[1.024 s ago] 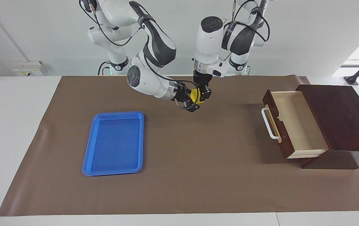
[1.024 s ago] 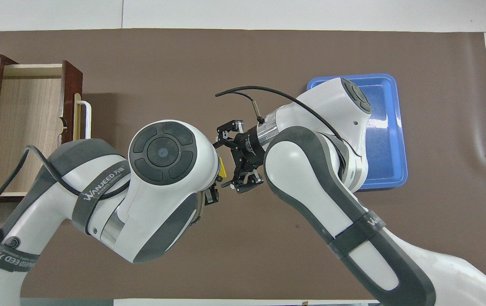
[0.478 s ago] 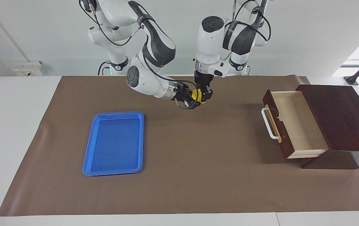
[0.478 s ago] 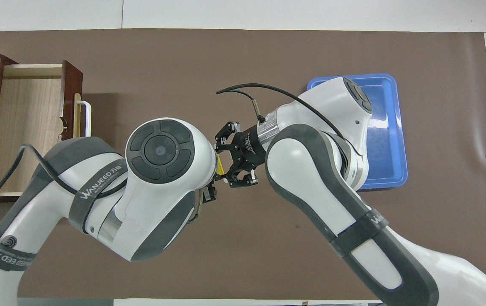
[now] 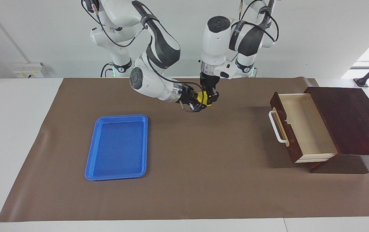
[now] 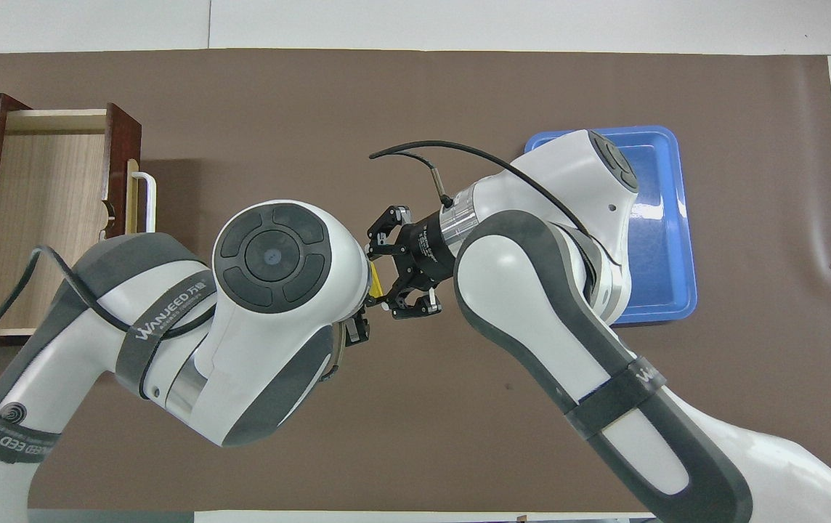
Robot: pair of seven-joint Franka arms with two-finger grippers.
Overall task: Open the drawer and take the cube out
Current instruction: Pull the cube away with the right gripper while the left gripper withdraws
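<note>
Two white-and-grey robot arms meet in the air over the middle of a brown mat (image 5: 184, 180) that covers a white table (image 5: 16, 129), with a small bright-yellow cube (image 5: 203, 97) caught between them. The right gripper (image 5: 200, 102), reaching in sideways from its arm's end, has its fingers clamped on the cube, its dark links splayed out to either side in the overhead view. The left gripper (image 5: 211, 96) points straight down onto the same cube from above; its fingers sit against the cube's sides, but whether they grip it or have slackened cannot be told. In the overhead view the left arm's round wrist joint hides most of the cube, and only a yellow sliver (image 6: 377, 280) shows beside the right gripper (image 6: 380, 272). The cube hangs well clear of the mat, between the drawer and the tray and well apart from both. Toward the left arm's end of the table, the dark reddish-brown wooden drawer (image 5: 304, 127) stands pulled out of its dark wood cabinet (image 5: 352, 119), its pale light-wood interior bare and its white bar handle (image 5: 276, 127) on a tan strip facing the middle of the table. Toward the right arm's end, a flat blue plastic tray (image 5: 117, 146) lies on the mat with nothing in it; from overhead the right arm covers part of it.
</note>
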